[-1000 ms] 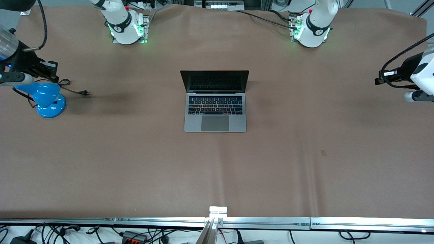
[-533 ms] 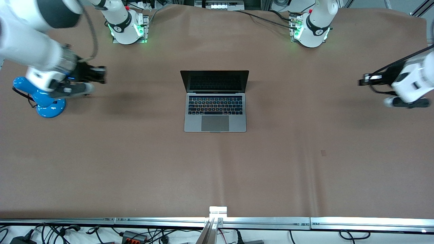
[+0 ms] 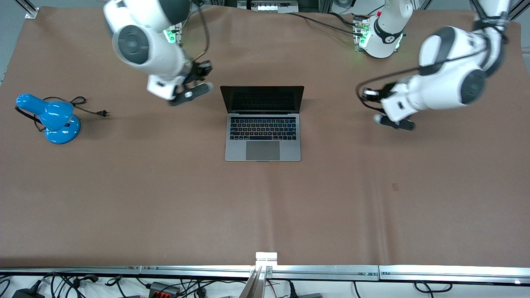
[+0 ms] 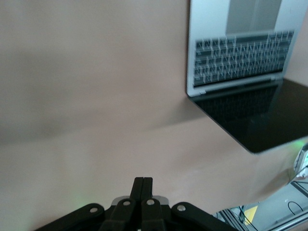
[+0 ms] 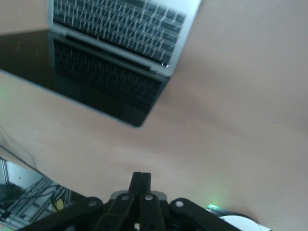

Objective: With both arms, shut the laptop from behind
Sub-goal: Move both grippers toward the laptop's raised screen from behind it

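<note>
Both sets of jaws are pressed together and hold nothing. The left gripper [image 4: 142, 185] shows its two black fingers flat against each other, and so does the right gripper [image 5: 141, 180]. In the front view the left gripper [image 3: 366, 94] hangs over bare tabletop toward the left arm's end, beside the laptop, and the right gripper [image 3: 204, 68] hangs over the cloth just off the screen's corner at the right arm's end.

No writing can be read on anything.

The slim space-grey metal laptop [image 3: 263, 124] sits open near the middle of the brown cloth-covered table [image 3: 372, 198], closer to the edge where the bases stand. Its black screen stands up and faces the front camera, dark, above a black keyboard and grey trackpad.

A glossy blue desk lamp [image 3: 54, 118] with a loose black cord rests near the short edge at the right arm's end
</note>
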Controlling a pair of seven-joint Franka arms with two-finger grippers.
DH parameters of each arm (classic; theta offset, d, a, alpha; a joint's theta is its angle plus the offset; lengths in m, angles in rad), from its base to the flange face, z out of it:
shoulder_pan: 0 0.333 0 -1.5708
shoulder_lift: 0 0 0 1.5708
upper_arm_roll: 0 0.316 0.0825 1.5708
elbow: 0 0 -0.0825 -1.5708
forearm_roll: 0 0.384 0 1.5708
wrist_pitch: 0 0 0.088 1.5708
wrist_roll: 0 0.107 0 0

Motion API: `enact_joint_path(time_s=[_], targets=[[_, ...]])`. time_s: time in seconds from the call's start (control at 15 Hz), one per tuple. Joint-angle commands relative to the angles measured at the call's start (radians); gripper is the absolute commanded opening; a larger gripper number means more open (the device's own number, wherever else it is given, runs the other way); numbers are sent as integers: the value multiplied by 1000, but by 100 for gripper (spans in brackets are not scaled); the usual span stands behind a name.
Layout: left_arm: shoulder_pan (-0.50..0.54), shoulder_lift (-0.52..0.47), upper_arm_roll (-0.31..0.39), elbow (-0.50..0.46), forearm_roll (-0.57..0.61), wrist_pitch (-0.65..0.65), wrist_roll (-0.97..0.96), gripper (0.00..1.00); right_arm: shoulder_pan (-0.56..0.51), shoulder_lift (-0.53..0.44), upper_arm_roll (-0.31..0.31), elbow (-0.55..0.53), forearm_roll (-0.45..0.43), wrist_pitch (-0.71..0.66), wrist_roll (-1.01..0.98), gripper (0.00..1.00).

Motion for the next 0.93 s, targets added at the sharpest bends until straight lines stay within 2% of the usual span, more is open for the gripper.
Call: enact_joint_path(time_s=[0.0, 0.07, 0.27, 0.47, 0.87], targets=[[17, -126, -56, -155, -125, 35, -18, 0, 123, 3, -15, -67, 23, 56, 59, 0], [12, -142, -63, -173, -147, 48, -18, 0, 151, 19, -15, -79, 23, 72, 79, 0], [15, -162, -152, -247, -228, 147, -36, 0, 205, 73, -15, -87, 23, 110, 110, 0], [13, -154, -288, -308, -317, 317, -44, 0, 199, 96, -17, -87, 21, 158, 111, 0], [9, -25, -367, -295, -394, 498, -62, 0, 170, 151, -27, -76, 6, 237, 139, 0]])
